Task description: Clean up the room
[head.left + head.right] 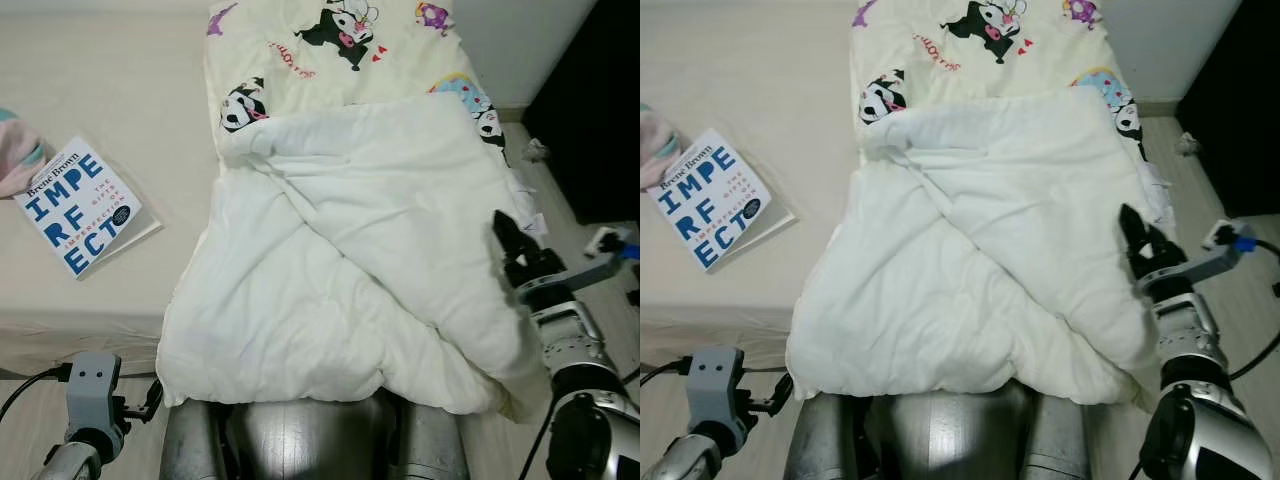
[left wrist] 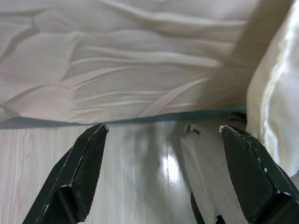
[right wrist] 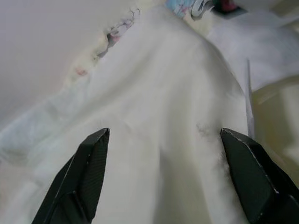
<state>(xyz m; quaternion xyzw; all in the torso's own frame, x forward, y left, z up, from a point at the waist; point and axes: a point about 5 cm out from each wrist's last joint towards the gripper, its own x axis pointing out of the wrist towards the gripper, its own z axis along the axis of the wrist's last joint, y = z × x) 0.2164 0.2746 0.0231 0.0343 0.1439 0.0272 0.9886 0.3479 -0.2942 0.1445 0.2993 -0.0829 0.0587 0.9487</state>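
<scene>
Head views: white comforter (image 1: 350, 270) bunched at right end of bed, hanging over near edge; cartoon-print side (image 1: 340, 45) exposed at 12 o'clock. Bed sheet (image 1: 110, 90) bare twd 10 o'clock. Book (image 1: 80, 205) w/ blue "IMPERFECT" lettering at 9 o'clock, flat on sheet, well apart from comforter; pink-teal fabric item (image 1: 18, 150) just beside it at frame edge. Right gripper (image 1: 512, 238) at 4 o'clock, raised beside comforter's right edge, fingers wide apart, nothing betw. them. Left arm (image 1: 90, 400) low at 7 o'clock, below bed edge. Left wrist view: left gripper (image 2: 163, 140) spread wide, empty, over pale wood floor (image 2: 131, 163); hanging sheet ahead, glossy fabric fold at one side. Right wrist view: fingers wide apart, comforter surface (image 3: 159, 140) close ahead; contact — cannot tell.
</scene>
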